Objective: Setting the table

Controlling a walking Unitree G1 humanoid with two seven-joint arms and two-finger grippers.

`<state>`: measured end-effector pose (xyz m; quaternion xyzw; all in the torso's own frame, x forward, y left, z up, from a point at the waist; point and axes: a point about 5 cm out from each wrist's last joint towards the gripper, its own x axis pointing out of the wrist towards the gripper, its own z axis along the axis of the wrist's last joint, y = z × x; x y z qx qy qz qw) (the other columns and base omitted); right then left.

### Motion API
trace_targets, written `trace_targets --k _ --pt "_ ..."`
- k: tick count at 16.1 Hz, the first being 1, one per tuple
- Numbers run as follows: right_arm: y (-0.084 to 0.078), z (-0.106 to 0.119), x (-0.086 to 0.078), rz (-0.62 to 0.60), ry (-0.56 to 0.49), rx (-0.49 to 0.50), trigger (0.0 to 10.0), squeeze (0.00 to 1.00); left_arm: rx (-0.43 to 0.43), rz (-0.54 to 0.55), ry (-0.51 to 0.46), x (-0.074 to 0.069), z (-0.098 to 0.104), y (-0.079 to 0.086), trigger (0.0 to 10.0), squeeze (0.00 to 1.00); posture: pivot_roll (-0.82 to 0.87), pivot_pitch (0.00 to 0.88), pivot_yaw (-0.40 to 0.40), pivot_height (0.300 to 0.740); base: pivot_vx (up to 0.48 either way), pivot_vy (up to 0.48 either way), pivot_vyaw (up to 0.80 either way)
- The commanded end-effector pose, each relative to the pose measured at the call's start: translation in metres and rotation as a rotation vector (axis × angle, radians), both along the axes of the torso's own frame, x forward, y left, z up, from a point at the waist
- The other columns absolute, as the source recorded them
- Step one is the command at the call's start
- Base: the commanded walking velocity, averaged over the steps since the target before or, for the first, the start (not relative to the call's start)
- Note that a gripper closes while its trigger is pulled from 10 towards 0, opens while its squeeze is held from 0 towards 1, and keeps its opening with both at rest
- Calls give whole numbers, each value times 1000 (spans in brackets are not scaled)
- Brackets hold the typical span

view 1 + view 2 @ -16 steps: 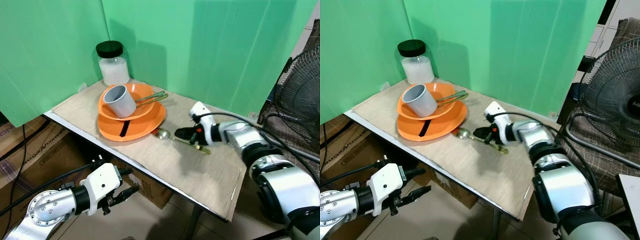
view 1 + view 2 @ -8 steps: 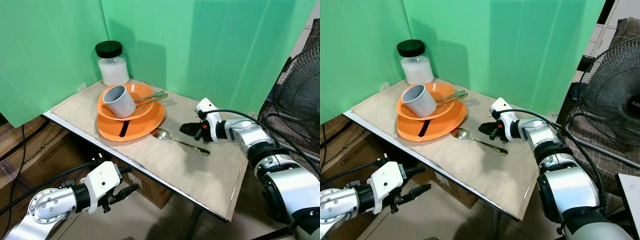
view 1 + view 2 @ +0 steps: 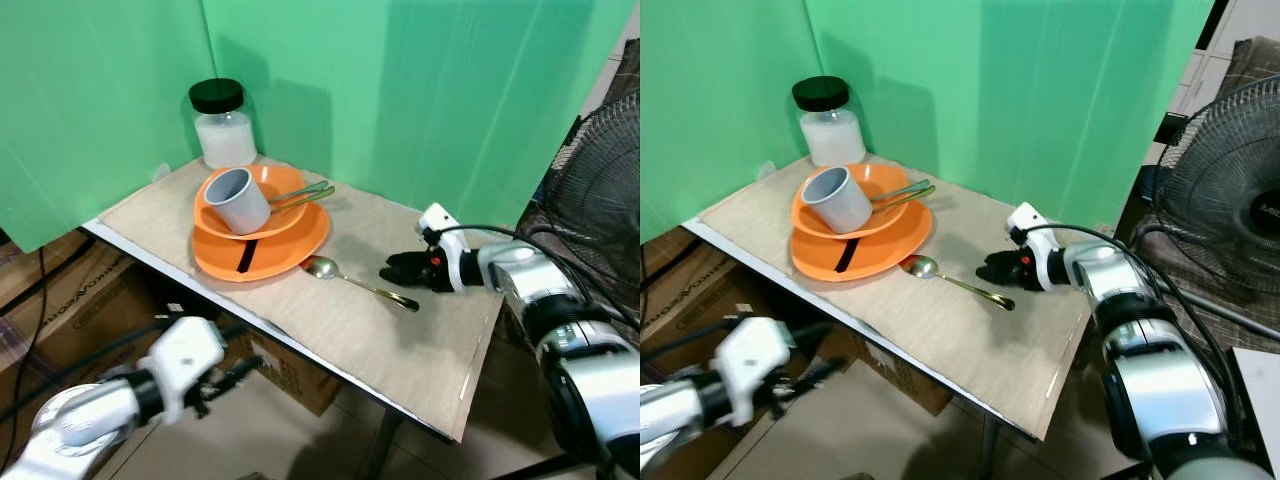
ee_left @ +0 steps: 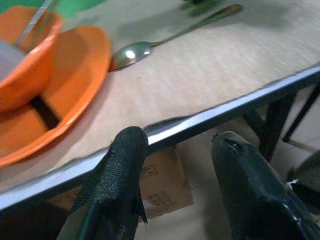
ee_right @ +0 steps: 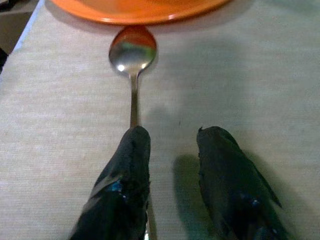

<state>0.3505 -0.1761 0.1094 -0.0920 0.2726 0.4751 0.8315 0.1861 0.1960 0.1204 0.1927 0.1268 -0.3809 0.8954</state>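
Here, my right claw (image 3: 393,271) hangs open and empty over the tan table (image 3: 400,340) — the spoon (image 3: 355,282) lies flat beside the orange plate (image 3: 275,255); green walls (image 3: 420,90) behind; my left claw (image 4: 175,150) open in front of the table edge.

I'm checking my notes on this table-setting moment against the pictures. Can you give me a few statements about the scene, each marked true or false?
1. The spoon lies on the table beside the orange plate. True.
2. The right gripper is shut on the spoon. False: its fingers are open and the spoon lies free on the table, near its handle end.
3. The grey cup stands upright on the bare table. False: it lies tilted in the orange bowl, which sits on the plate.
4. A jar with a black lid stands behind the bowl, against the green backdrop. True.
5. The left gripper is low, near the table's front edge, its fingers open. True.
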Motion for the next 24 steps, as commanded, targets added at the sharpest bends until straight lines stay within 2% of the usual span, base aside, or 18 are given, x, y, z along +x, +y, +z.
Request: trace_targets --k 1,3,4,5,6,9,11,15,19,24 --pt "2 6 1 9 -14 20 10000 1000 -19 24 -31 -1 9 5 10000 0 -46 0 20 740 0 0 0" --pt "7 7 -2 4 -11 48 10000 1000 -26 58 -43 -6 13 14 10000 0 -46 0 17 740 0 0 0" --pt "15 8 -3 6 -9 79 10000 1000 -27 68 -42 -10 15 19 10000 0 -43 0 20 740 0 0 0" --pt "31 11 -8 5 -7 116 10000 1000 -17 66 -34 -20 16 23 10000 0 -41 5 20 740 0 0 0" --pt "35 11 -11 11 -9 113 10000 1000 -13 60 -28 -23 15 23 10000 0 -38 9 20 740 0 0 0" --pt "52 5 -16 -4 -5 102 10000 1000 -35 60 -30 -25 9 19 10000 0 -35 9 20 740 0 0 0" --pt "64 1 -22 -32 -39 78 10000 1000 -69 60 -50 -23 -4 9 10000 0 -32 3 13 740 0 0 0" --pt "67 -2 -17 -113 -52 57 10000 1000 -79 58 -72 -17 -22 -2 10000 0 -31 0 10 740 0 0 0" --pt "73 3 -13 -137 -62 83 10000 1000 -94 120 -59 -19 -41 -1 10000 0 -45 0 17 740 0 0 0" --pt "74 -8 -17 -111 22 36 10000 1000 -116 124 -102 -11 -44 -5 10000 0 -48 0 10 740 0 0 0"
